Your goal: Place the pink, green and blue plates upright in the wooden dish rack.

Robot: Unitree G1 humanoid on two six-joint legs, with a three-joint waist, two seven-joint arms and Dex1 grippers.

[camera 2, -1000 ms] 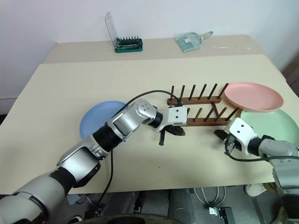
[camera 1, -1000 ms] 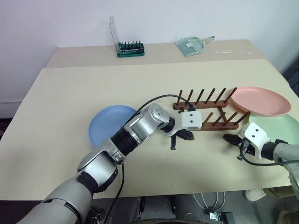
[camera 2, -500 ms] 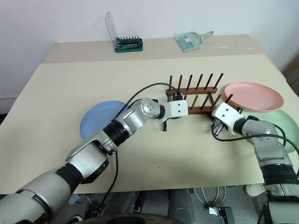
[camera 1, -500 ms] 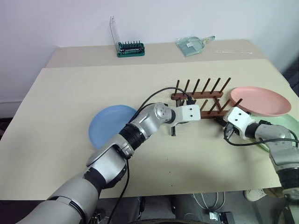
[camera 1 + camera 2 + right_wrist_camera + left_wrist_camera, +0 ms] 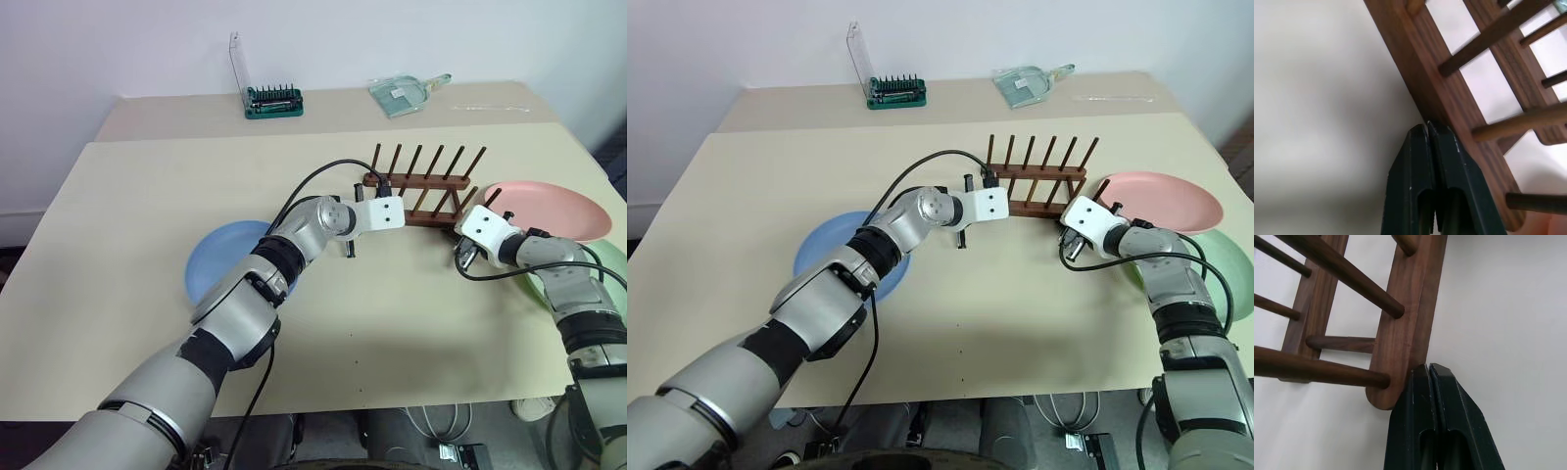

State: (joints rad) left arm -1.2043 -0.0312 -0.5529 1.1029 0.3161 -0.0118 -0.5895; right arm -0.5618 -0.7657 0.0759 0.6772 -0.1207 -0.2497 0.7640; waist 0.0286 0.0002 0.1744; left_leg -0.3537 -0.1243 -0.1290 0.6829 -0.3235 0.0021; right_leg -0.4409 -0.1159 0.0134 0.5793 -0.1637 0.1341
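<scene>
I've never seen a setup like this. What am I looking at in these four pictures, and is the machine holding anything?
It is a humanoid robot with two arms, each ending in a gripper of two black fingers. The two wide pictures come from cameras in its head, looking down over a beige table. The two close-ups come from cameras on its wrists, looking along the fingers. The left gripper and the right gripper are both shut and hold nothing; each has its tip against the near rail of the wooden dish rack, at opposite ends. A blue plate lies flat on the left, a pink plate and a green plate on the right. At the back stand a tool bit case and a clear dustpan.
</scene>
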